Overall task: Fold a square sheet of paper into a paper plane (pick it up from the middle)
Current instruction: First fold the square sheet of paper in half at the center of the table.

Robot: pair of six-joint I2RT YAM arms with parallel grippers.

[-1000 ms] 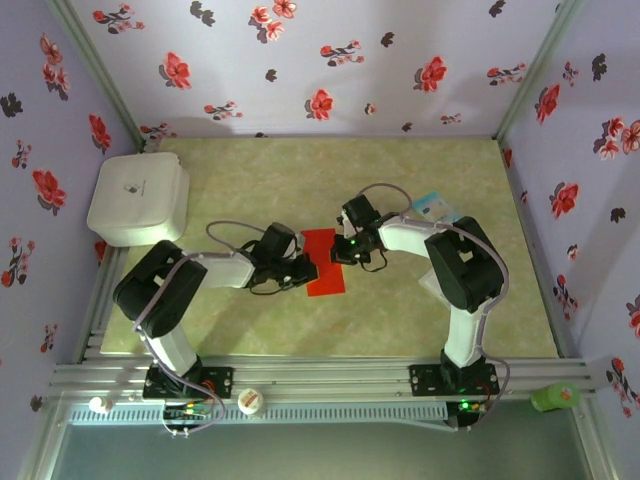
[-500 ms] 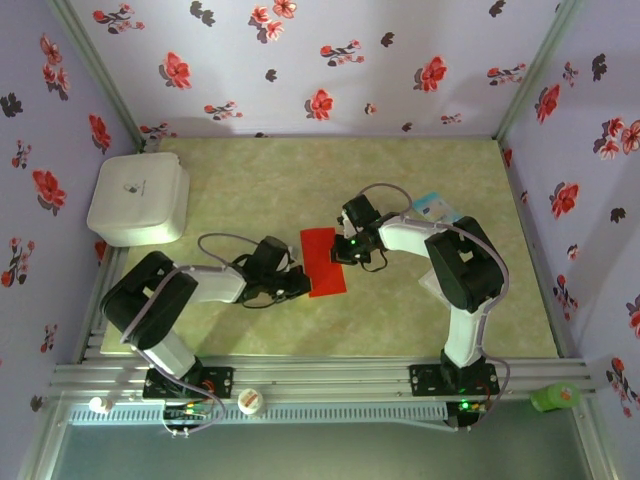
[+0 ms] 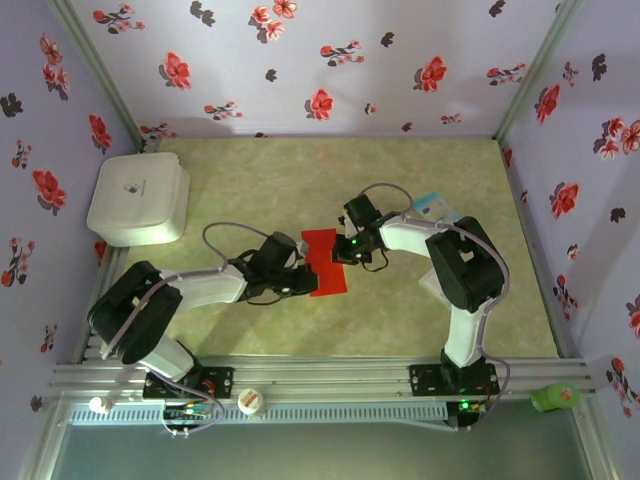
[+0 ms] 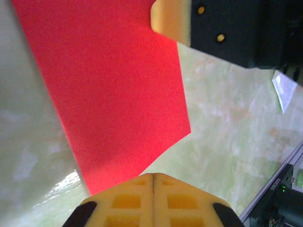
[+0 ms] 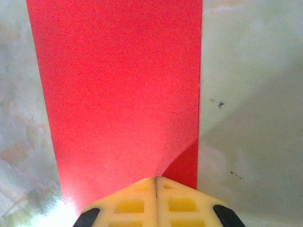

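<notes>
Near edge: aluminium rail (image 3: pixel 320 378), both arm bases bolted on. On the rail, a white cap (image 3: pixel 249 401) between the bases and a green object (image 3: pixel 555 397) at the far right end.

Beyond the rail: table (image 3: pixel 250 180), pale green, marbled, glossy. Glare patches in both wrist views, and a few dark specks in the right wrist view.

Mid-table: square sheet of paper (image 3: pixel 325 268), bright red, plain, lying flat as a narrow oblong between the two grippers.

Left gripper (image 4: pixel 154 184): clenched, yellow fingers pressed together, no gap. Tips at the sheet's left edge, toward its near end. Pinching the paper or only touching it: cannot tell.

Right gripper (image 5: pixel 156 187): clenched likewise, tips over the sheet's right edge. Its cream pad (image 4: pixel 171 21) on the red paper at the top of the left wrist view. Darker red wedge just beside the tips; fold or shadow, cannot tell. Grip on the paper: cannot tell.

Further back, right: light-blue-and-white packet (image 3: pixel 432 208), partly hidden behind the right arm, well apart from the sheet.

Further back, left: rounded white box (image 3: pixel 140 198) at the table's left edge.

Farthest: walls (image 3: pixel 300 60) on three sides, lilac with red and dark flowers. Metal posts (image 3: pixel 522 70) up the back corners.
</notes>
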